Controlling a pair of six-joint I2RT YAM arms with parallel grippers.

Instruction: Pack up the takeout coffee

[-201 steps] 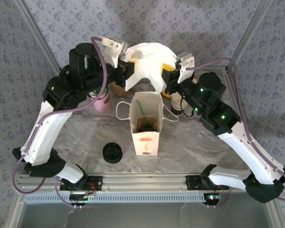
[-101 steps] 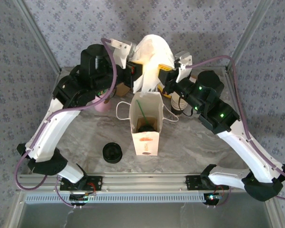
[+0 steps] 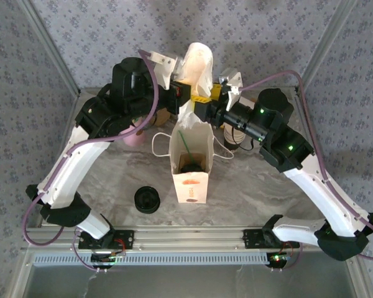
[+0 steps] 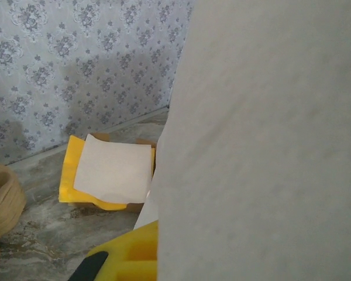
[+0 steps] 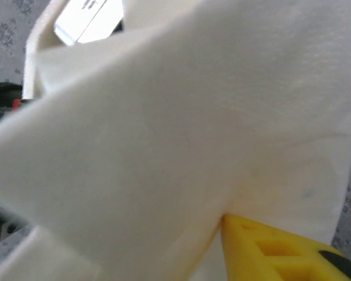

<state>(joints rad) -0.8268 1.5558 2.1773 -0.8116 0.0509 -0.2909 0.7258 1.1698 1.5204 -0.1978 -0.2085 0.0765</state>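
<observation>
We hold a white napkin (image 3: 196,65) with the left arm, just above the open mouth of the white paper bag (image 3: 190,192). The left gripper (image 3: 188,94) and the right gripper (image 3: 210,107) sit close together, the left clamped on the sheet, the right opening to let it go. The right wrist view shows the napkin at a yellow fingertip (image 5: 275,249).

The takeout coffee (image 3: 191,165) appears to be standing inside the bag already. We see its dark round lid at the bottom, with a green stirrer (image 3: 184,144) leaning beside it.

To do this step well, we judge that we should:
- gather the sheet narrow enough to clear the bag's rim
- lower it straight down, away from the stirrer
- release with one gripper first, so the napkin does not drag the light bag over

The string handles (image 3: 158,144) droop outside, so they should not snag.

The bag carries a small reddish logo (image 3: 189,183) on its front, too small for us to read. The napkin has no print.
</observation>
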